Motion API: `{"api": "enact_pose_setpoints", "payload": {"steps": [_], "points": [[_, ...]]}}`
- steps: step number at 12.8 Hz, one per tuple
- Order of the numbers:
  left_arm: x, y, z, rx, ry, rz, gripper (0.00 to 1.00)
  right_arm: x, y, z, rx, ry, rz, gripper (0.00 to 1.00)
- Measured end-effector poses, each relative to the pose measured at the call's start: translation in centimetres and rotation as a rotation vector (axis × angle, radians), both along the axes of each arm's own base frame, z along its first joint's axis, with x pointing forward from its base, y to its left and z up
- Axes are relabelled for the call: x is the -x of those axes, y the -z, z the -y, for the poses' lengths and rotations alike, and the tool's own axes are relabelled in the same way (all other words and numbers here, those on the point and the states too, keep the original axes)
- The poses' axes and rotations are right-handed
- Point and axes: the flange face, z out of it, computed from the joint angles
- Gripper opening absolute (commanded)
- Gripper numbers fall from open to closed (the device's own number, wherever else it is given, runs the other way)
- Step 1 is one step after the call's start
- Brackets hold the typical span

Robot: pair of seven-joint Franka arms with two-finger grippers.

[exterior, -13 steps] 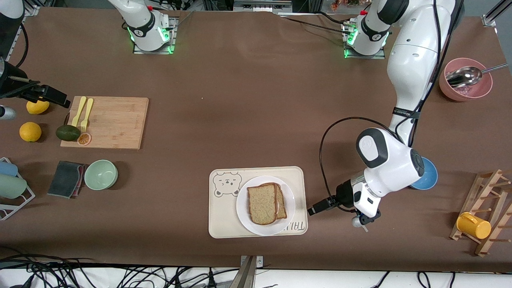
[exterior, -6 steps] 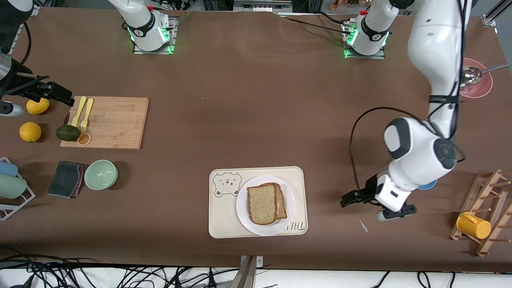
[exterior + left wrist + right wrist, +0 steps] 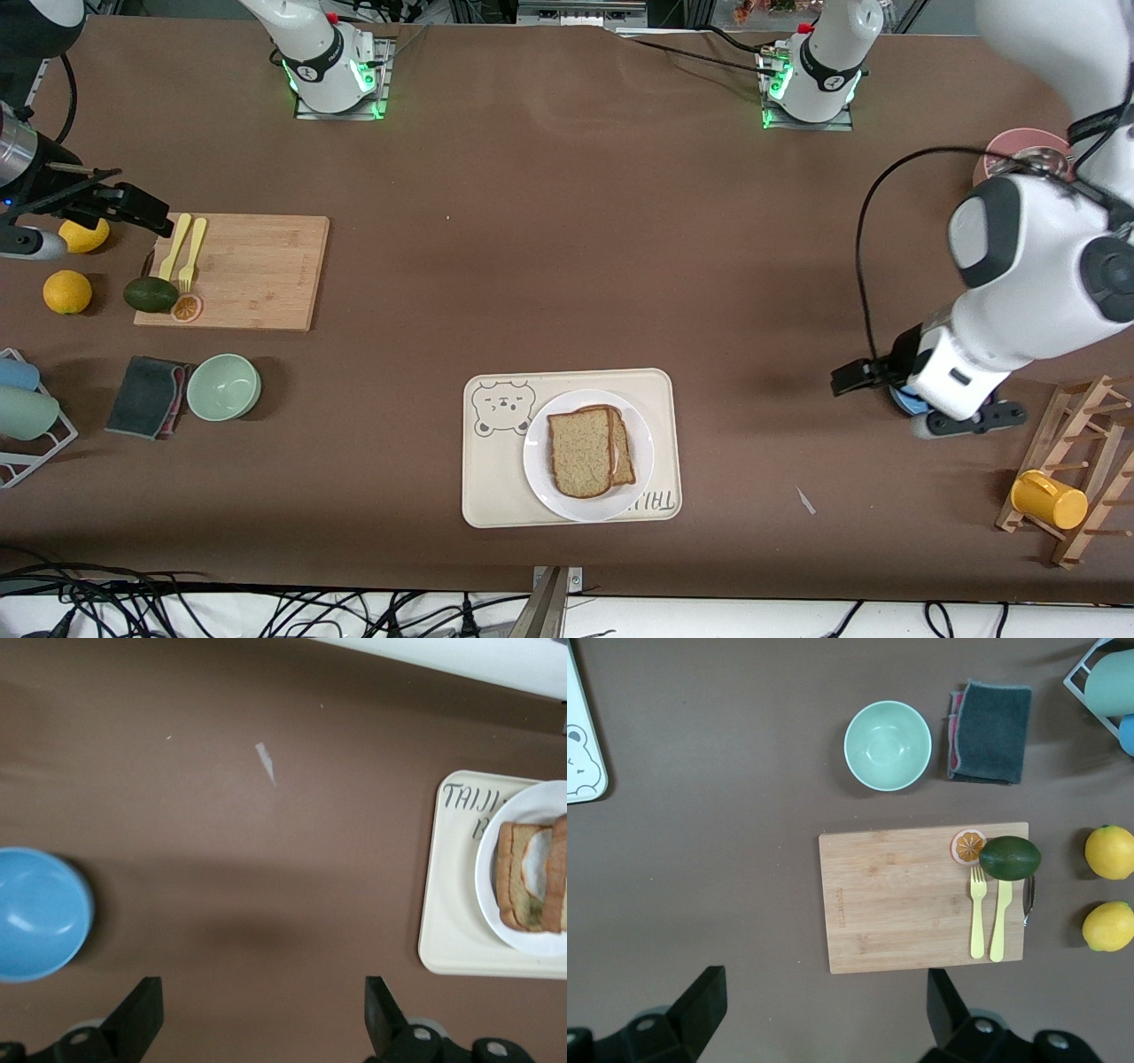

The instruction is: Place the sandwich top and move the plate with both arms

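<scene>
- Two slices stacked: sandwich top (image 3: 580, 453) rests on the plate (image 3: 543, 474), itself on the tray (image 3: 485, 478), presumably awaiting transfer.
- Left gripper (image 3: 846, 379), released, hangs well apart from the plate.
- Right gripper (image 3: 133, 210), released, waits much farther from the plate.

I work in a robotics lab staged as a kitchen: my two arm bases (image 3: 332, 66) glow green, bolted along the top of the frame to a brown surface (image 3: 549, 248), loose cables (image 3: 177, 607) trail at the bottom edge, and a cutting board (image 3: 244, 270), bowls and toy fruit sit as props at left
</scene>
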Motion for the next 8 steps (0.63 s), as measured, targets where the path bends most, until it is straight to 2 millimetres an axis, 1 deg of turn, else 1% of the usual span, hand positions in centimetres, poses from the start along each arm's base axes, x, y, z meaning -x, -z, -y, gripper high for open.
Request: {"api": "enact_pose_setpoints", "payload": {"steps": [1, 2, 3, 4, 5, 6, 8], "points": [[1.2, -2.5, -0.7, -0.009, -0.001, -0.017, 1.0, 0.0, 0.0, -0.3, 0.0, -0.006, 0.001, 1.0], [3.2, -6.2, -1.5, -0.046, -0.003, -0.031, 1.0, 0.0, -0.1, -1.2, 0.0, -0.022, 0.003, 1.0], [4.5, -8.4, -1.7, -0.058, -0.003, -0.032, 1.0, 0.0, -0.1, -1.8, 0.001, -0.025, 0.005, 1.0], [5.8, -10.4, -1.8, -0.061, -0.006, -0.03, 1.0, 0.0, -0.1, -1.8, 0.001, -0.021, 0.005, 1.0], [6.9, -11.9, -2.0, -0.06, -0.009, -0.025, 1.0, 0.0, -0.1, -1.5, 0.002, -0.015, 0.006, 1.0], [8.0, -12.8, -2.0, -0.057, -0.01, -0.022, 1.0, -0.1, -0.1, -1.1, 0.002, -0.009, 0.006, 1.0], [10.1, -13.4, -2.1, -0.053, -0.008, -0.028, 1.0, -0.1, -0.2, -0.6, 0.001, 0.001, 0.011, 1.0]]}}
